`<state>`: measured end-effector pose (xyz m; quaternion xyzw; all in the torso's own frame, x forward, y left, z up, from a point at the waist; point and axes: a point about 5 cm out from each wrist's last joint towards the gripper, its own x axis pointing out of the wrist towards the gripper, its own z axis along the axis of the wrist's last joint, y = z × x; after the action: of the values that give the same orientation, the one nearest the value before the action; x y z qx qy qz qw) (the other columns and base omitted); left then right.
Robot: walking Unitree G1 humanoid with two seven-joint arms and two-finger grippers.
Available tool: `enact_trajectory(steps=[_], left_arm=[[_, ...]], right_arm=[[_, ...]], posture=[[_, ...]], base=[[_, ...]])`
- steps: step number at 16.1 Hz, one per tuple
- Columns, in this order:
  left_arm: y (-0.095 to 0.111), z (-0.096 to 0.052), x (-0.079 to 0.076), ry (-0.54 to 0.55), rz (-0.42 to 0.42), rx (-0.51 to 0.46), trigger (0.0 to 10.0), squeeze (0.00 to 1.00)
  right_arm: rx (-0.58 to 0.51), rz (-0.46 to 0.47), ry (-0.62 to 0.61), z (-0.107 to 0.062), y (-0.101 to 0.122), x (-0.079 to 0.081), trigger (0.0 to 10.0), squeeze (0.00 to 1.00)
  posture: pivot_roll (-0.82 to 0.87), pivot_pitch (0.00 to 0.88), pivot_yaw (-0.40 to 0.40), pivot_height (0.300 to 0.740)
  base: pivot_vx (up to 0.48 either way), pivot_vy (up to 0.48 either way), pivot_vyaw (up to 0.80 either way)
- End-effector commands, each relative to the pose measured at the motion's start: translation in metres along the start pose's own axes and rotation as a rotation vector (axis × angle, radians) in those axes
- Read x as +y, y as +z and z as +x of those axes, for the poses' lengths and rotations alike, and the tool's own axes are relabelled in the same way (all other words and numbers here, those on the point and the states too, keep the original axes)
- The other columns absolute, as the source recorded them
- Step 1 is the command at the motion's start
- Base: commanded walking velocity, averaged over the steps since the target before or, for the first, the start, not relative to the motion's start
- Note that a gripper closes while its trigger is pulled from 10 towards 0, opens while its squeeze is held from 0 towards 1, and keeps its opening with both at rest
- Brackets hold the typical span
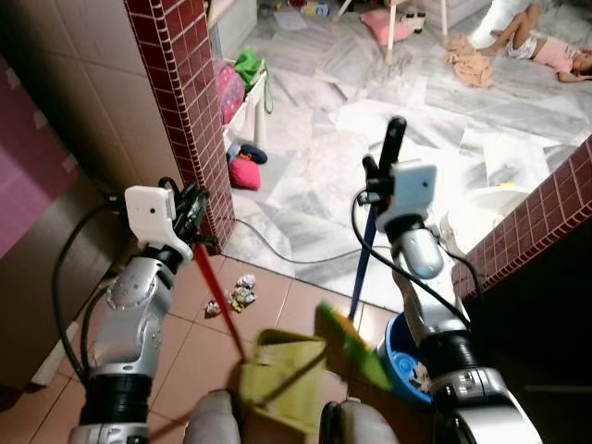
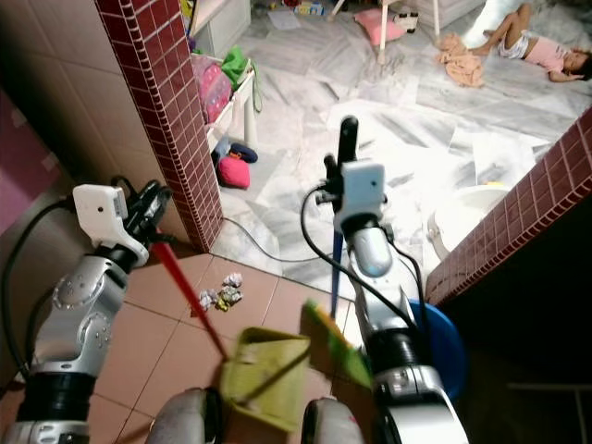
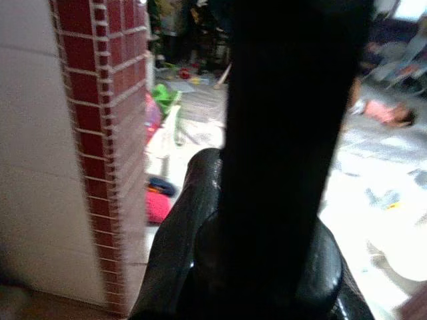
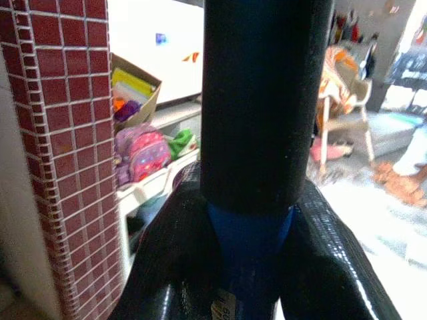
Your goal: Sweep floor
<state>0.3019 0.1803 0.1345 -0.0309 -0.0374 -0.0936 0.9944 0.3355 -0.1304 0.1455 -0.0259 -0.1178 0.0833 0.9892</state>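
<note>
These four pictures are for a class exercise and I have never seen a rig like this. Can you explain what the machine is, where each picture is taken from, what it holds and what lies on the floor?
It is a walking humanoid robot with two silver arms. The two wide pictures come from its head camera, looking down. The two close-ups come from cameras on its wrists, looking along each gripper.

The left gripper is shut on the red handle of a yellow-green dustpan. The right gripper is shut on a blue broom handle, whose green broom head rests beside the dustpan.

On the terracotta floor tiles lies a small heap of crumpled litter, not yet swept in. A blue bucket stands by the right arm. Further off, a person lies on the marble floor.
</note>
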Motion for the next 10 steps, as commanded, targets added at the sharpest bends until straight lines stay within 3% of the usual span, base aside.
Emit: enact_trajectory(steps=[1, 4, 6, 10], left_arm=[[0.018, 0.000, 0.003, 0.021, 0.048, -0.068, 10.0, 0.00], [0.029, 0.004, -0.002, 0.016, -0.005, -0.104, 10.0, 0.00], [0.032, 0.006, -0.005, -0.005, -0.030, -0.105, 10.0, 0.00], [0.036, 0.007, -0.006, -0.019, -0.035, -0.111, 10.0, 0.00]], right_arm=[[0.001, 0.006, -0.026, -0.004, 0.002, -0.007, 10.0, 0.00], [0.030, 0.071, -0.068, -0.011, -0.002, -0.006, 10.0, 0.00], [0.030, 0.049, -0.039, -0.014, 0.002, -0.006, 10.0, 0.00], [0.063, 0.045, -0.042, -0.015, 0.001, -0.024, 10.0, 0.00]], posture=[[0.00, 0.048, -0.028, 0.740], [0.01, 0.039, -0.026, 0.740], [0.01, 0.036, -0.024, 0.740], [0.00, 0.038, -0.023, 0.740]], base=[[0.000, 0.000, 0.00], [0.000, 0.000, 0.00], [0.000, 0.000, 0.00], [0.000, 0.431, 0.00]])
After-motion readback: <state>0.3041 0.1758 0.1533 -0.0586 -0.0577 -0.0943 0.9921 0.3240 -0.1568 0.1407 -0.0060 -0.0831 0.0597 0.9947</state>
